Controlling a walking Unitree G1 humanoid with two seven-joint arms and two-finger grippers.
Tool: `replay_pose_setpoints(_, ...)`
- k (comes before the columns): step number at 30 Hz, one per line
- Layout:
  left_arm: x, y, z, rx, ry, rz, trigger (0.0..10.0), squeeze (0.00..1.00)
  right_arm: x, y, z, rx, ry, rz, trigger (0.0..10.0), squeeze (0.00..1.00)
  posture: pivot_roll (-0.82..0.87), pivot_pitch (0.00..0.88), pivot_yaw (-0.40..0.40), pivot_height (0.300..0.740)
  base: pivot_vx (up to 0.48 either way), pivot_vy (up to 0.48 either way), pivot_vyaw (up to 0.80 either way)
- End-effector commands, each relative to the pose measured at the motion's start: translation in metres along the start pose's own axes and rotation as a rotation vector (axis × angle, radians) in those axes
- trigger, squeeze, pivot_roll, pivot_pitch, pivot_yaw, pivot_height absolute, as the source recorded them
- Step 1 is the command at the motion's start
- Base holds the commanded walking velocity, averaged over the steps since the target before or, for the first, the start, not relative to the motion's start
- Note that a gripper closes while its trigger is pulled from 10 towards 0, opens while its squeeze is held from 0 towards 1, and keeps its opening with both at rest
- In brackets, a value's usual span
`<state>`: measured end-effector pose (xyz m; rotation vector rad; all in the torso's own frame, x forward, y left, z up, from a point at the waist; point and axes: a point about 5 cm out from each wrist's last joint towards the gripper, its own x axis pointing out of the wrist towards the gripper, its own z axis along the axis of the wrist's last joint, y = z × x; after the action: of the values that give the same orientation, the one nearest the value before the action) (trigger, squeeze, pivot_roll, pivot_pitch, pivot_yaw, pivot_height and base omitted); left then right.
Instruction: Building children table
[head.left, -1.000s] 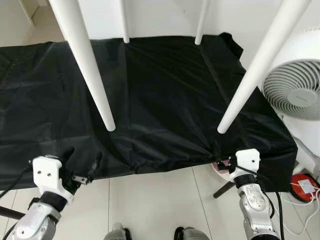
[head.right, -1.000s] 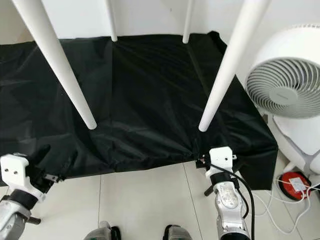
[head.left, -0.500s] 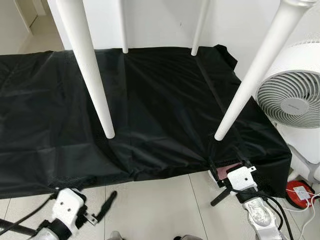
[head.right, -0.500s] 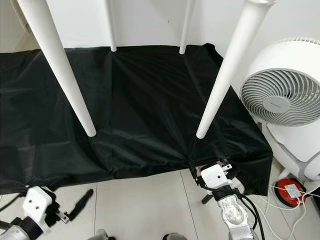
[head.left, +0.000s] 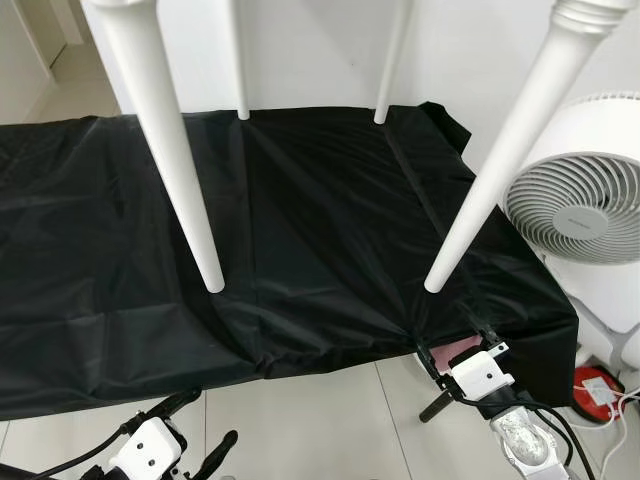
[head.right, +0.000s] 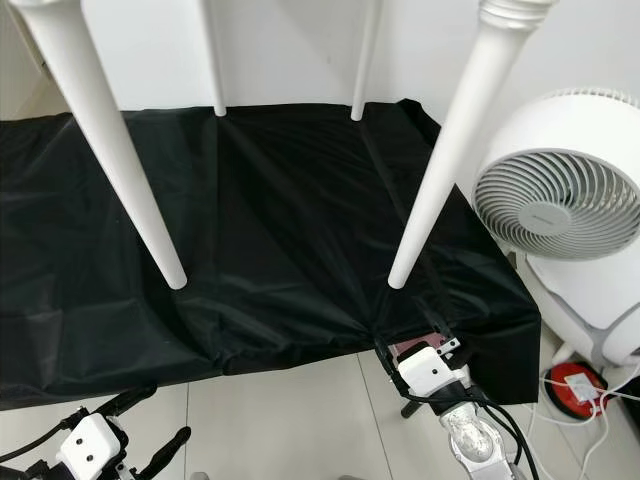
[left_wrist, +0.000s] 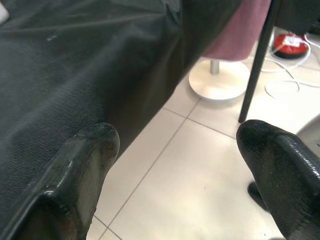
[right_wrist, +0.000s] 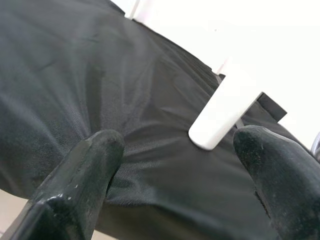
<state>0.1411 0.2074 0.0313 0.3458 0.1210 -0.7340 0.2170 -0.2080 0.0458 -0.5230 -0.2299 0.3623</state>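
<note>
The black cloth (head.left: 300, 230) still covers the broad flat surface beneath the four white table legs (head.left: 170, 150), but it now sits lower in both eye views than a second ago, which reads as the head camera tilting and the robot drawing back, not as the cloth moving. The children's table (head.right: 450, 150) itself stands on that cloth with its legs pointing down: two near legs, thick and tapered, and two far legs by the wall, four in all, each tip resting on the fabric; its top is out of frame above. One white fan (head.left: 585, 205) stands at the right, with one red round device (head.left: 598, 380) and its white cables on the tiled floor (head.left: 320, 420) below it. Both arms have dropped toward the lower edge of the view since a second ago. The right gripper (right_wrist: 175, 165) hovers at the cloth's front right corner, its jaws spread wide and empty, aimed at the tip of the near right leg (right_wrist: 220, 115). The left gripper (left_wrist: 175, 165) hangs low over the tiles just off the cloth's front edge, jaws likewise released and holding nothing. With four legs already standing and both grippers empty and backing away, the assembly looks essentially finished.
</note>
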Motion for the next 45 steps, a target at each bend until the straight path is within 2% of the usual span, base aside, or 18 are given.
replay_pose_setpoints(1, -0.006, 0.001, -0.009, 0.001, 0.041, -0.033, 10.0, 0.0, -0.004, 0.016, 0.002, 0.137, 0.024, 0.039, 10.0, 0.0, -0.07, 0.106, 0.101, 0.74, 0.0, 0.0, 0.0)
replay_pose_setpoints(4, -0.007, 0.004, -0.012, -0.005, 0.046, -0.038, 10.0, 0.0, 0.0, 0.015, 0.009, 0.186, -0.014, 0.02, 10.0, 0.0, -0.07, 0.106, 0.106, 0.74, 0.0, 0.0, 0.0)
replay_pose_setpoints(5, -0.007, 0.007, -0.016, -0.015, 0.058, -0.044, 10.0, 0.0, 0.003, 0.015, 0.019, 0.224, -0.065, -0.001, 10.0, 0.0, -0.09, 0.113, 0.123, 0.74, 0.0, 0.0, 0.0)
replay_pose_setpoints(6, -0.007, 0.007, -0.016, -0.015, 0.058, -0.044, 10.0, 0.0, 0.003, 0.015, 0.019, 0.224, -0.065, -0.001, 10.0, 0.0, -0.09, 0.113, 0.123, 0.74, 0.0, 0.0, 0.0)
replay_pose_setpoints(9, -0.009, 0.011, -0.027, -0.01, 0.095, -0.069, 10.0, 0.0, 0.001, 0.019, 0.041, 0.251, -0.165, 0.013, 10.0, 0.0, -0.1, 0.117, 0.149, 0.74, 0.0, 0.0, 0.0)
replay_pose_setpoints(15, -0.01, 0.011, -0.037, -0.031, 0.124, -0.062, 10.0, 0.0, -0.007, 0.02, 0.048, 0.284, -0.18, 0.023, 10.0, 0.0, -0.11, 0.121, 0.155, 0.74, 0.0, 0.0, 0.0)
replay_pose_setpoints(17, -0.009, 0.01, -0.041, -0.038, 0.141, -0.071, 10.0, 0.0, -0.015, 0.026, 0.042, 0.274, -0.14, 0.098, 10.0, 0.0, -0.11, 0.126, 0.144, 0.74, 0.0, 0.0, 0.0)
replay_pose_setpoints(21, -0.008, 0.009, -0.04, -0.036, 0.138, -0.08, 10.0, 0.0, -0.021, 0.028, 0.037, 0.254, -0.117, 0.145, 10.0, 0.0, -0.11, 0.126, 0.137, 0.74, 0.0, 0.0, 0.0)
replay_pose_setpoints(24, -0.008, 0.004, -0.038, -0.028, 0.113, -0.11, 10.0, 0.0, -0.033, 0.03, 0.025, 0.207, -0.057, 0.263, 10.0, 0.0, -0.09, 0.123, 0.122, 0.74, 0.0, 0.0, 0.0)
replay_pose_setpoints(27, -0.008, 0.004, -0.039, -0.027, 0.111, -0.113, 10.0, 0.0, -0.036, 0.03, 0.022, 0.208, -0.037, 0.286, 10.0, 0.0, -0.09, 0.121, 0.119, 0.74, 0.0, 0.0, 0.0)
replay_pose_setpoints(30, -0.005, 0.009, -0.043, -0.019, 0.128, -0.115, 10.0, 0.0, -0.046, 0.035, 0.008, 0.199, 0.044, 0.363, 10.0, 0.0, -0.07, 0.111, 0.111, 0.74, 0.0, 0.0, 0.0)
replay_pose_setpoints(32, -0.004, 0.01, -0.043, -0.018, 0.13, -0.112, 10.0, 0.0, -0.048, 0.036, 0.005, 0.192, 0.061, 0.378, 10.0, 0.0, -0.07, 0.111, 0.111, 0.74, 0.0, 0.0, 0.0)
replay_pose_setpoints(40, -0.002, 0.011, -0.048, -0.034, 0.154, -0.086, 10.0, 0.0, -0.047, 0.039, -0.017, 0.224, 0.195, 0.36, 10.0, 0.0, -0.05, 0.085, 0.093, 0.74, 0.0, 0.0, 0.0)
replay_pose_setpoints(42, 0.002, 0.009, -0.058, -0.082, 0.209, -0.05, 10.0, 0.0, -0.043, 0.041, -0.034, 0.288, 0.311, 0.28, 10.0, 0.0, -0.04, 0.075, 0.078, 0.74, 0.0, 0.0, 0.0)
replay_pose_setpoints(43, 0.002, 0.009, -0.058, -0.082, 0.209, -0.05, 10.0, 0.0, -0.043, 0.041, -0.034, 0.288, 0.311, 0.28, 10.0, 0.0, -0.04, 0.075, 0.078, 0.74, 0.0, 0.0, 0.0)
replay_pose_setpoints(45, 0.006, 0.007, -0.065, -0.133, 0.251, -0.007, 10.0, 0.0, -0.04, 0.043, -0.046, 0.335, 0.4, 0.219, 10.0, 0.0, -0.04, 0.072, 0.067, 0.74, 0.0, 0.0, 0.0)
